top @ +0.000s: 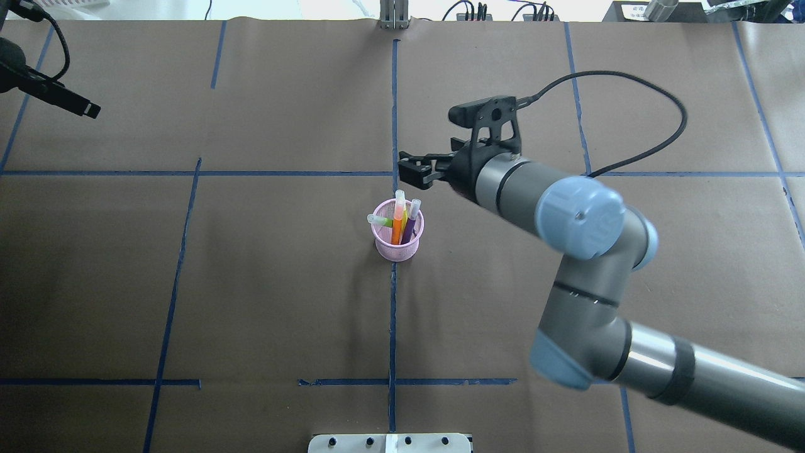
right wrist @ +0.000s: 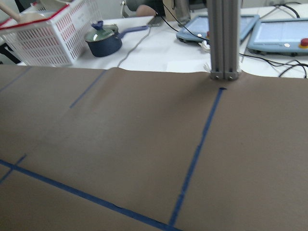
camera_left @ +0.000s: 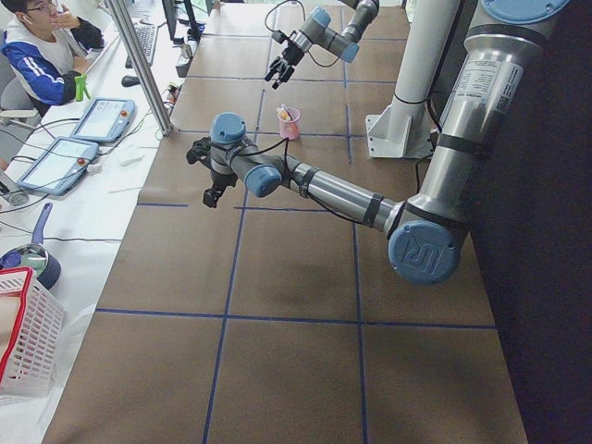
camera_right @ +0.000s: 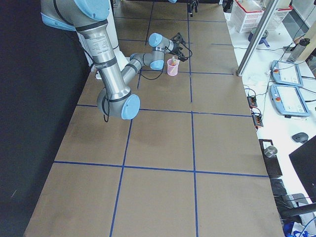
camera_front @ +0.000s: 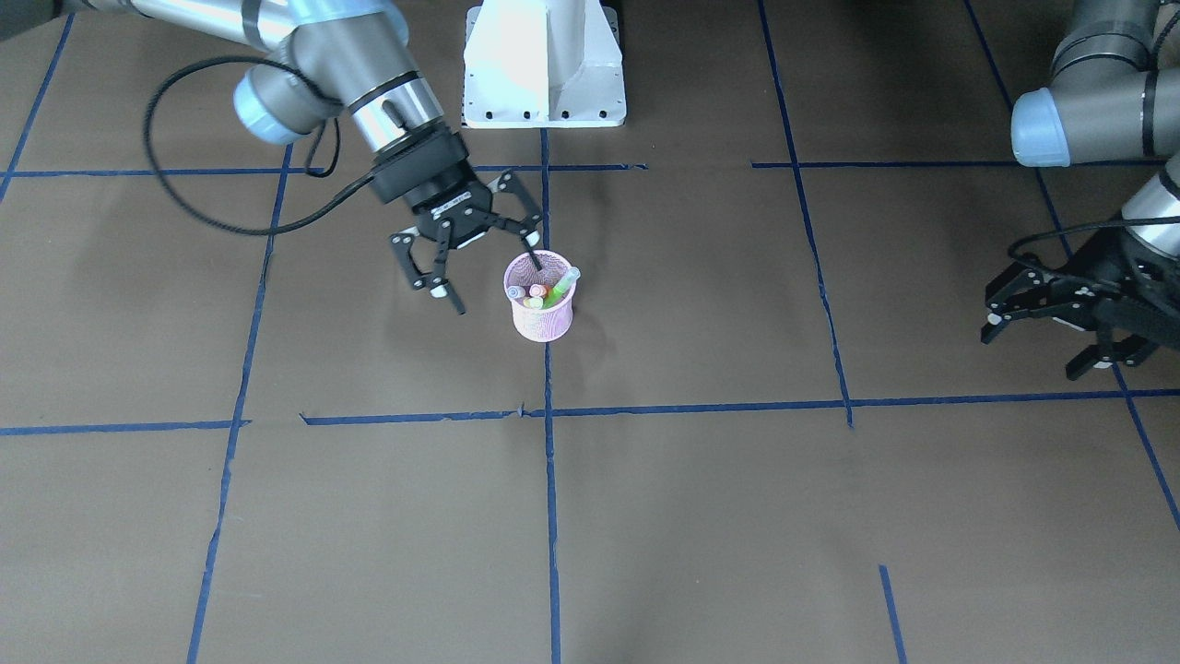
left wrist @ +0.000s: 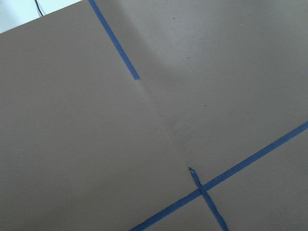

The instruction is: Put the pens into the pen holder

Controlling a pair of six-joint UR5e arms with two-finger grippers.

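While the orange pen (top: 397, 228), the purple pen (top: 409, 223) and the green pen (top: 385, 222) all stand inside the pink wire-mesh pen holder (top: 395, 250), their pale caps pointing up past its rim, the right gripper (camera_front: 498, 287) hangs over the holder with its jaws spread wide and nothing between them. Seen from across the tabletop (top: 283, 283), one of its fingertips (camera_front: 536, 264) lines up with the far rim of the cup, though whether it touches the mesh cannot be told. From overhead the gripper sits just beyond the holder on the side away from the robot. The green pen leans out toward the robot's left, while the orange and purple ones stand closer to upright, side by side. The holder itself is upright on the central line of blue tape (top: 392, 327) that runs across the brown paper covering. The left gripper (camera_front: 1032, 350) is well apart from all this, high over the tabletop at the robot's left, its jaws also parted and empty. Its wrist camera shows brown paper, tape and a corner of white table with a cable. Beyond the tabletop's far edge, the right wrist camera takes in an aluminium post (right wrist: 225, 38), a white plastic basket (right wrist: 48, 36) and a dark blue pot (right wrist: 103, 42).
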